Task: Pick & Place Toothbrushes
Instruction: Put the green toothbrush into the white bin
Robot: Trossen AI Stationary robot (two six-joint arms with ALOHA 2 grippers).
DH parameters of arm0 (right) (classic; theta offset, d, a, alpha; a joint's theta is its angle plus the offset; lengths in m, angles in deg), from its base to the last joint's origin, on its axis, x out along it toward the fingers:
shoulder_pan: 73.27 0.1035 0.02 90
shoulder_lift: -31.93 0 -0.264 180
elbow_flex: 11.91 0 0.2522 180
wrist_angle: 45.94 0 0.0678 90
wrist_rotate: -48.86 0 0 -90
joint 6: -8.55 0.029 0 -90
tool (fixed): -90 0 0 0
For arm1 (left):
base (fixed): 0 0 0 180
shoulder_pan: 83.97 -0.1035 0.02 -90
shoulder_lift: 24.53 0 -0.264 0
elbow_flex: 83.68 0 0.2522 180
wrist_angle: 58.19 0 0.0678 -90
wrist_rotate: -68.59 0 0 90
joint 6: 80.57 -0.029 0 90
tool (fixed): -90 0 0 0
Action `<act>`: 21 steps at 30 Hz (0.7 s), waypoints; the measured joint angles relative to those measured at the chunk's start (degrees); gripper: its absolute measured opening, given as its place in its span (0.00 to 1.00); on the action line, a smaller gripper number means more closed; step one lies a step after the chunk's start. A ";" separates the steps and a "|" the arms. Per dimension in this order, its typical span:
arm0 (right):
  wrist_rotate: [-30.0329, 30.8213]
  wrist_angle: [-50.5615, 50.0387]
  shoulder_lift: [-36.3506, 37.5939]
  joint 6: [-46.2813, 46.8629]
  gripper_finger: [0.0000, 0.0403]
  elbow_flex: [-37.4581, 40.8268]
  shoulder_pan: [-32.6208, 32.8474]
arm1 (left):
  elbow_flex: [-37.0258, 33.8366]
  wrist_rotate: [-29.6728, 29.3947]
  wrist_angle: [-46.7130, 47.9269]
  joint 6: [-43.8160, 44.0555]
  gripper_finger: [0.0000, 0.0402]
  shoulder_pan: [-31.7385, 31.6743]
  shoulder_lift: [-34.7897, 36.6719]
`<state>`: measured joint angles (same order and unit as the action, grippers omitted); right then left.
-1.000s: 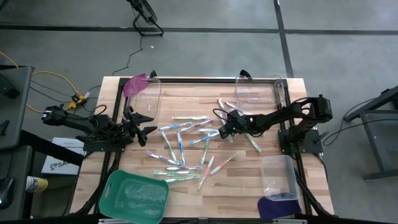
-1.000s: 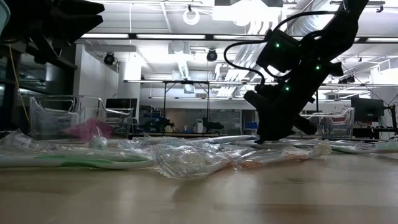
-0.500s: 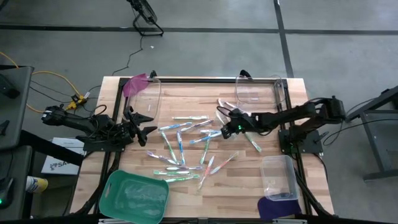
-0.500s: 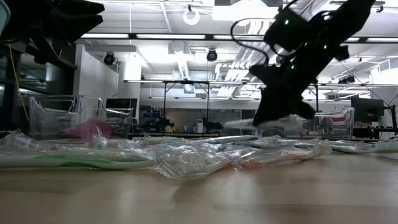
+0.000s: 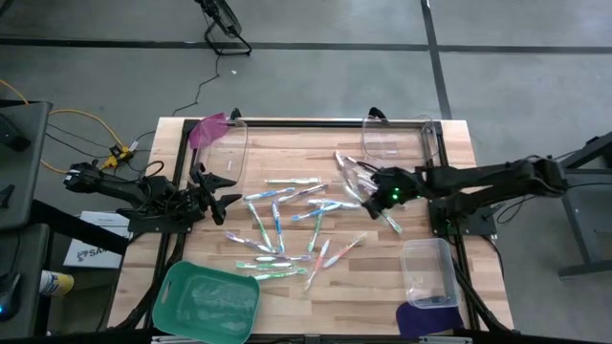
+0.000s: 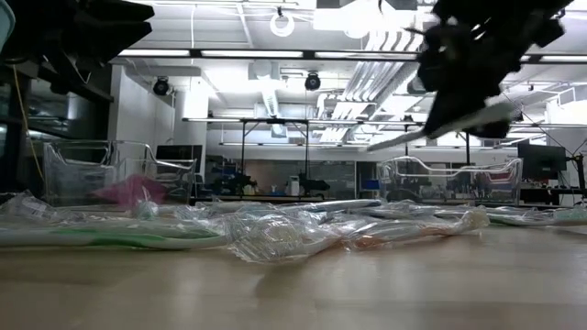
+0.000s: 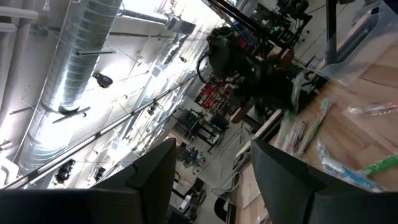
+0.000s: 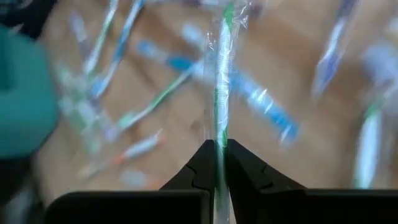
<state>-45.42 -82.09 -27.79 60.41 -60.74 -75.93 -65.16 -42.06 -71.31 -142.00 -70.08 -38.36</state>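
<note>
Right gripper (image 8: 216,163) pinches a wrapped green toothbrush (image 8: 221,74) above scattered toothbrushes (image 8: 261,102).

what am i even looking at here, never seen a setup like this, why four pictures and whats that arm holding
It is a robot with two dark arms at a wooden table, filmed at one moment by four cameras: one overhead, one at table-top height, and one on each wrist.

Wrapped toothbrushes lie scattered across the middle of the table. Clear bins sit toward the edges, and a green bin lies at the near edge.

The right gripper is shut on one green toothbrush in its clear wrapper and holds it above the pile; the wrist view shows it pinched between the two fingers.

The left gripper waits open at the left side, holding nothing.
</note>
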 joint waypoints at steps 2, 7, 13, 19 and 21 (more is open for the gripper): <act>-2.82 -4.42 3.16 2.52 0.04 -0.02 1.10 | 0.00 0.00 -0.01 0.00 0.50 0.00 0.01; -7.21 -14.09 10.13 12.09 0.04 -0.02 5.81 | 0.00 0.00 0.01 -0.09 0.50 0.00 0.00; -10.59 -16.52 17.39 24.69 0.04 -0.02 13.88 | 0.00 0.00 -0.01 -1.19 0.50 0.00 0.02; -8.78 -18.27 22.18 35.56 0.04 -0.02 23.33 | 0.00 0.00 -0.01 -1.31 0.50 0.00 0.00; -6.65 -19.10 22.79 39.06 0.04 -0.02 26.99 | 0.00 0.00 0.00 -1.31 0.50 0.00 0.00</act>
<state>-52.07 -101.20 -5.00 99.47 -60.76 -48.93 -65.16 -42.06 -71.32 -143.31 -70.08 -38.36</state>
